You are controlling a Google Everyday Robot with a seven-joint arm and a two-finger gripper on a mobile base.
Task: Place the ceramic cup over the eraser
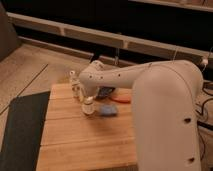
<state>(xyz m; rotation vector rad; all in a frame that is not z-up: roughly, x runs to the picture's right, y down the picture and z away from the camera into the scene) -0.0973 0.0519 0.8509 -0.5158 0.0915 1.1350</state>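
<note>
The small cream ceramic cup hangs just under the end of my white arm, low over the wooden table, left of the flat blue pad. My gripper comes down from the arm's wrist and sits shut on the cup's top; the arm's body covers most of it. The eraser is that blue pad.
A slim clear bottle with a white cap stands just behind and left of the cup. A thin orange-red object and a dark bowl lie behind the pad. A dark mat borders the table's left side.
</note>
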